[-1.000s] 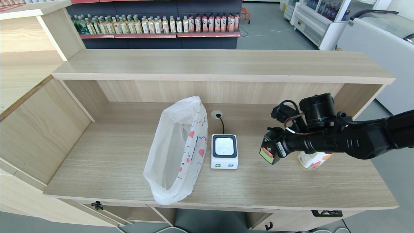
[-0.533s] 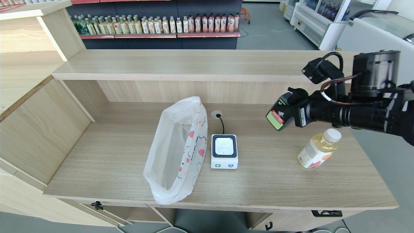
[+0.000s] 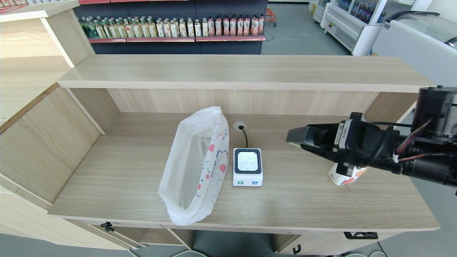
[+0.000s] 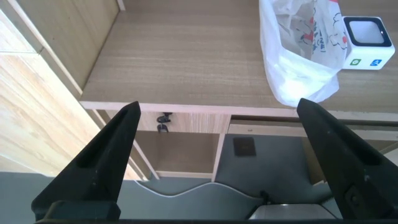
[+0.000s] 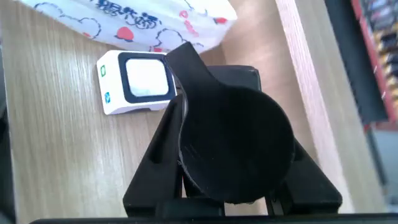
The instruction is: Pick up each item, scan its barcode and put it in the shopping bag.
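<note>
Hanging just off the front edge of a wooden counter (image 3: 303, 200), towards its left end, the left gripper (image 4: 217, 112) has its two black fingers spread wide apart with nothing between them.

To its right, a white plastic shopping bag (image 3: 194, 167) with red and blue print lies on the counter near the middle. Its mouth gapes open and its bottom reaches the front edge.

Just beside the bag, on its right, sits a small white scanner (image 3: 247, 167) with a dark-framed window facing up. A black cable (image 3: 244, 137) runs from its back to a round hole near the counter's back wall.

Further right, the right gripper (image 3: 298, 137) hovers above the counter, pointing left towards the scanner but well apart from it. Its fingers are closed on a dark item (image 5: 233, 146), which looks round and black in the right wrist view. What kind of item it is cannot be told.

Near the right end of the counter stands a bottle (image 3: 344, 177). The right arm hides most of it, so only its lower part with a white and orange label shows.
</note>
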